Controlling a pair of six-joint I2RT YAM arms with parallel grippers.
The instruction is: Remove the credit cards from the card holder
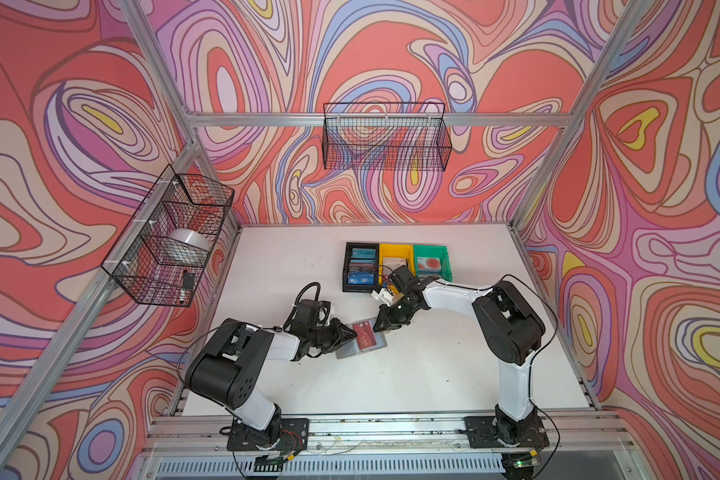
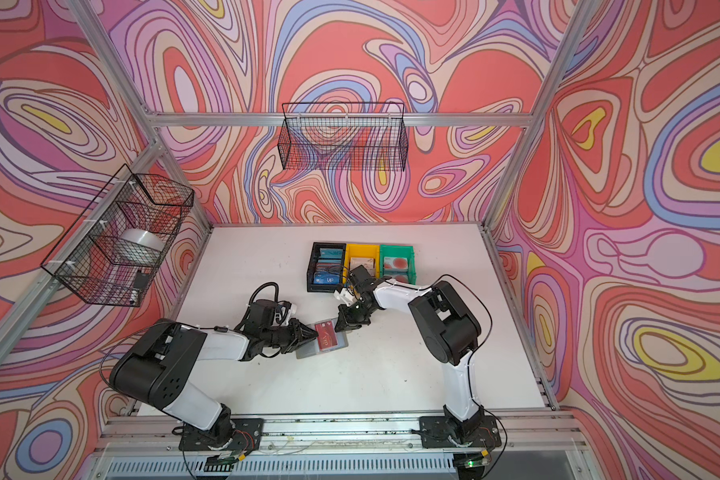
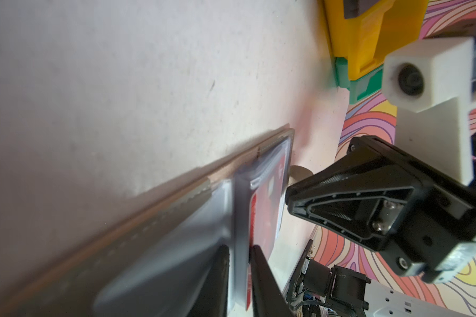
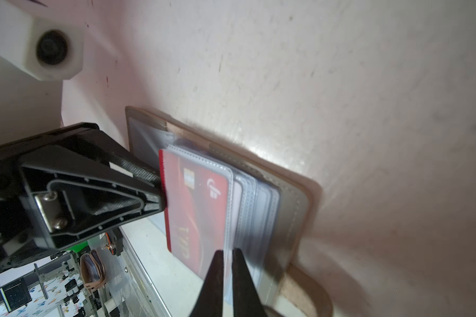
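Card holder (image 1: 348, 352): grey, lying open at the centre of the surface (image 1: 433, 374). Done, by the look of it: blue cards (image 1: 360, 279) in the black bin (image 1: 360, 289), a pale card (image 1: 393, 262) in the yellow bin (image 1: 395, 247) and a red-blotched card (image 1: 430, 262) in the green bin (image 1: 431, 248). The three bins stand in a row at twelve o'clock of the holder. Outstanding: dark red card (image 1: 368, 337), partly out of its clear sleeve (image 4: 228, 233). Left end effector (image 1: 351, 332), at nine o'clock of the holder, is part open at the card's free edge. Right end effector (image 1: 378, 326), at one o'clock, is pinched on the sleeve. Whether the sleeves behind hold cards cannot be told. Judged mid-extraction, with at least one card left.
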